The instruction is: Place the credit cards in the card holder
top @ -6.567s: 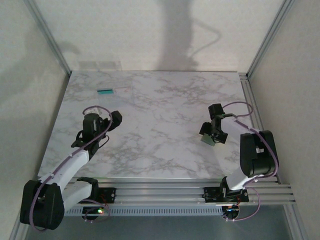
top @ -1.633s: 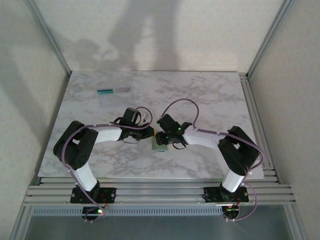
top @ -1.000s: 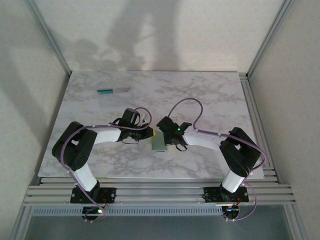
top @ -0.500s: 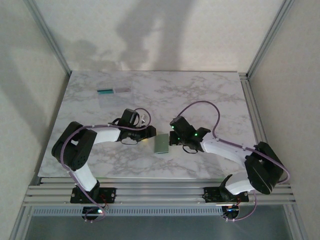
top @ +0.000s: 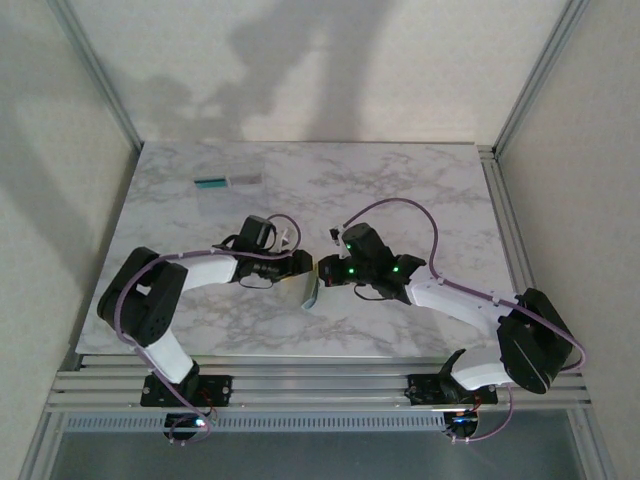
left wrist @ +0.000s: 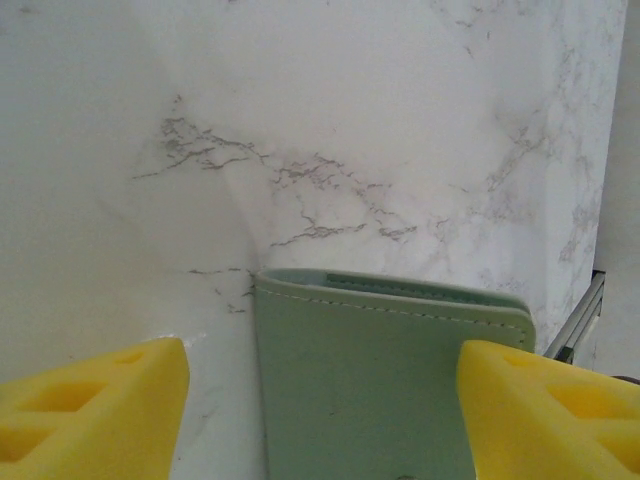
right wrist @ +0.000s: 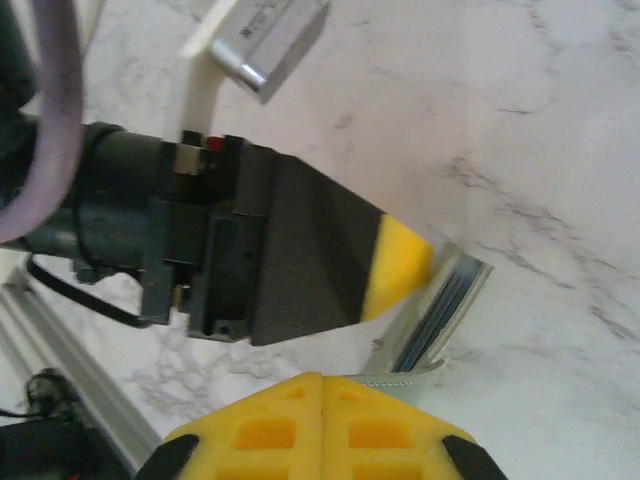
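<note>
Comparing with a second ago: the left hand (left wrist: pixel 320 415) has been opened partway, and its yellow fingers (left wrist: pixel 95 400) are now parked either side of the card holder (left wrist: pixel 385 370). The holder was lying flatter before; now it's tipped up on edge, mid-desk (top: pixel 420 190) toward the front. The right wrist view fills in the rest: the right hand (right wrist: pixel 322 400) is closed, with the holder's edge pinched at its tips. A teal credit card (top: pixel 210 183) is left far back-left on the white marble, with pale walls (top: pixel 300 70) around.
</note>
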`<state>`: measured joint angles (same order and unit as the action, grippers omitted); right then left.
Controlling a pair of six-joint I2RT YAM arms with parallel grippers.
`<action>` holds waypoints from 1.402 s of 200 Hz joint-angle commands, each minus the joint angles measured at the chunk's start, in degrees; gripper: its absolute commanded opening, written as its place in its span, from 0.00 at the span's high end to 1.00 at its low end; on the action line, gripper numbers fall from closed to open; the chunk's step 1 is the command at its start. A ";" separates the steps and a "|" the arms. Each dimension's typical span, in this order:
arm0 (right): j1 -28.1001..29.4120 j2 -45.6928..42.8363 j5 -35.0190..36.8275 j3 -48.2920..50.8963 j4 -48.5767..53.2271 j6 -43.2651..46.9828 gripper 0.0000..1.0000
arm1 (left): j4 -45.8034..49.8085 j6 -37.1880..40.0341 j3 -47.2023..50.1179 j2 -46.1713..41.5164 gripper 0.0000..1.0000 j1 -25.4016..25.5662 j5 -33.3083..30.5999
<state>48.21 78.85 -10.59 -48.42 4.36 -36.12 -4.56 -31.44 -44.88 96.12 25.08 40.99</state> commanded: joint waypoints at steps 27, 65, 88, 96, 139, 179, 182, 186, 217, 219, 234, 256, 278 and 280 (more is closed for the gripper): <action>0.25 1.69 -5.15 -0.95 -5.25 -1.58 1.00 | 1.34 1.16 0.23 -2.16 0.29 -1.61 0.56; -0.12 2.06 -2.05 -1.98 -0.15 0.69 1.00 | 3.39 2.03 0.97 -3.30 0.30 -3.12 -3.07; -0.68 1.08 0.93 -1.30 2.85 1.96 1.00 | 4.32 2.80 0.94 -3.27 0.36 -3.64 -2.69; -1.26 0.87 1.86 -1.00 4.13 2.19 1.00 | 4.85 3.05 1.01 -3.30 0.37 -3.63 -3.56; -4.53 0.98 8.13 -0.26 11.99 4.30 1.00 | 5.85 3.05 1.21 -2.89 0.46 -3.64 -5.22; -9.09 2.53 7.49 0.60 13.13 8.17 1.00 | 5.35 1.97 0.60 -2.46 0.53 -3.38 -3.21; -9.43 2.75 7.57 0.60 13.13 8.31 1.00 | 5.49 1.99 0.59 -2.52 0.53 -3.37 -3.25; -9.83 3.02 7.60 0.53 13.13 8.49 1.00 | 5.45 2.02 0.50 -2.66 0.52 -3.37 -3.43; -12.16 6.43 6.60 -1.43 15.46 9.21 0.99 | 5.01 1.03 0.50 -2.35 0.51 -3.28 -3.53; -12.17 6.54 6.69 -1.48 15.54 9.27 0.97 | 4.87 0.99 0.45 -2.34 0.51 -3.28 -3.37; -12.32 7.18 7.35 -1.52 15.57 9.63 0.88 | 4.78 0.89 0.63 -2.79 0.52 -3.20 -3.31; -12.35 7.11 7.41 -2.43 16.59 10.36 0.80 | 4.57 0.22 1.03 -4.07 0.52 -3.17 -5.07; -12.30 4.81 7.78 -2.90 17.70 10.52 0.68 | 5.40 -0.21 0.38 -5.67 0.50 -3.26 -6.38; -12.34 4.58 7.84 -2.97 17.77 10.58 0.67 | 5.58 -0.03 0.27 -5.96 0.49 -3.28 -6.83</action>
<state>36.07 85.93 -4.05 -49.19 19.73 -26.50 0.08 -30.68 -44.12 93.54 21.65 36.42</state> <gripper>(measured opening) 0.273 0.484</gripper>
